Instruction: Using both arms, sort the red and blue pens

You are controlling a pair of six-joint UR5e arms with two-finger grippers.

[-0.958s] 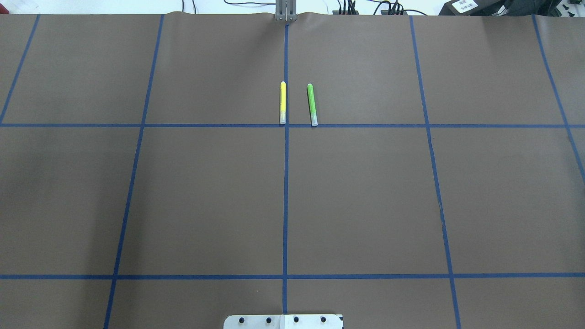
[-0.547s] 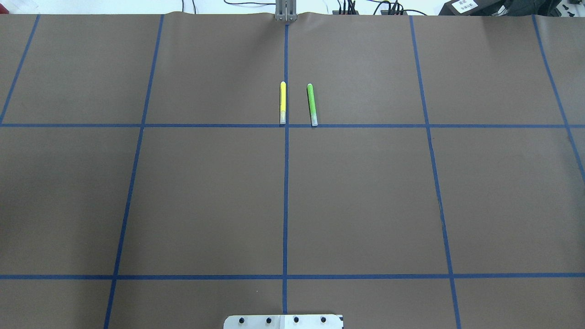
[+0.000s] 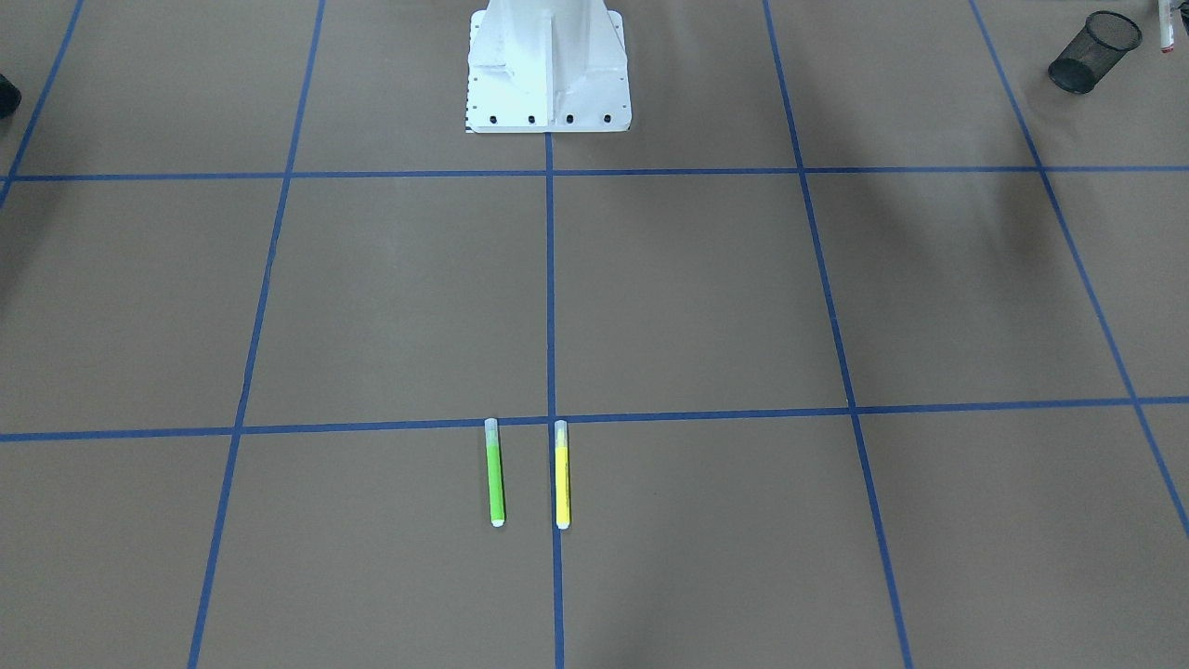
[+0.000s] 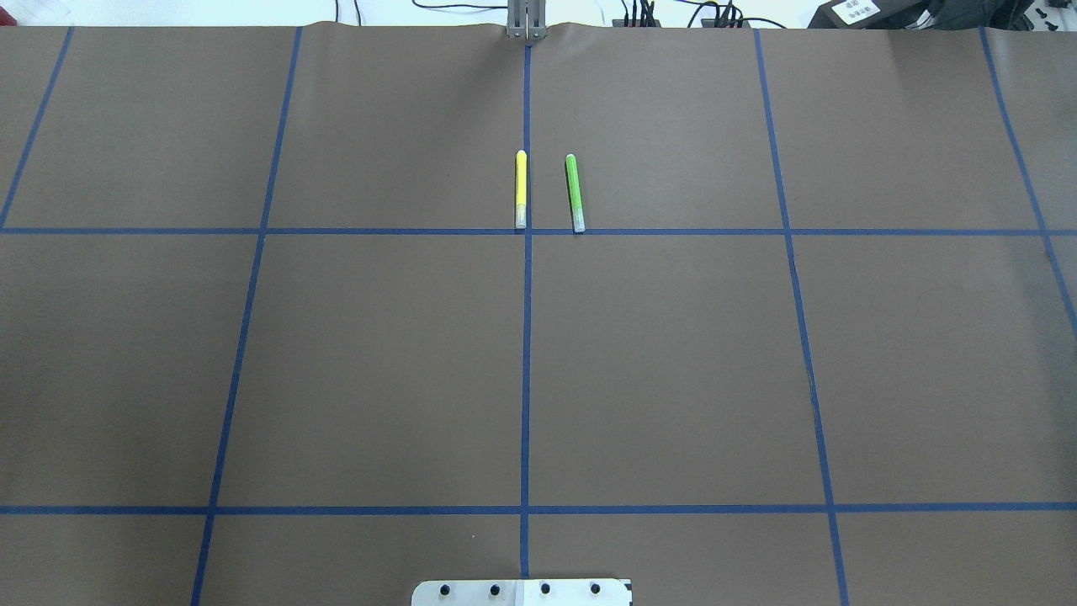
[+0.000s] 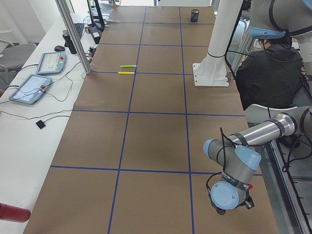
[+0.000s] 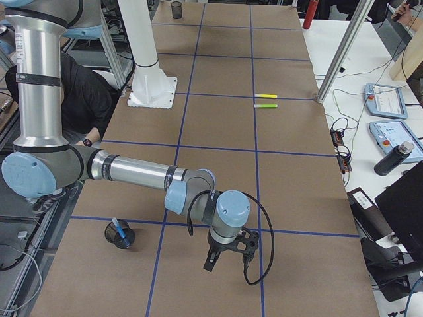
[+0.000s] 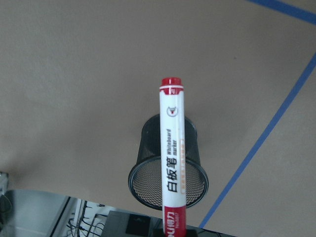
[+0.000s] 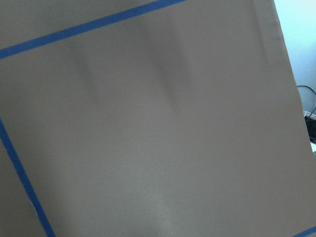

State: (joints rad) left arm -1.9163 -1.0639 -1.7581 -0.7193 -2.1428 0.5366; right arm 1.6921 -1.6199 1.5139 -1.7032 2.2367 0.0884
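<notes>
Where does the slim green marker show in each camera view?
Front-facing: the slim green marker lies lower centre.
Overhead: green marker, upper centre.
Exterior left: green marker, upper left.
Exterior right: green marker, upper centre-right.
Left wrist: absent.
Right wrist: absent.
Landmark: the slim yellow marker parallel beside it.

One white-barrelled marker [image 7: 172, 163], left wrist view: the barrel is printed lengthwise with large black Chinese characters 白板笔. Beside them runs a line of small Latin lettering, apparently "Whiteboard Marker". A small emblem sits near the red end. White characters on the red cap are cut by the frame edge and unreadable. One black box [image 4: 854, 10], overhead view: white label, print too small to read.
</notes>
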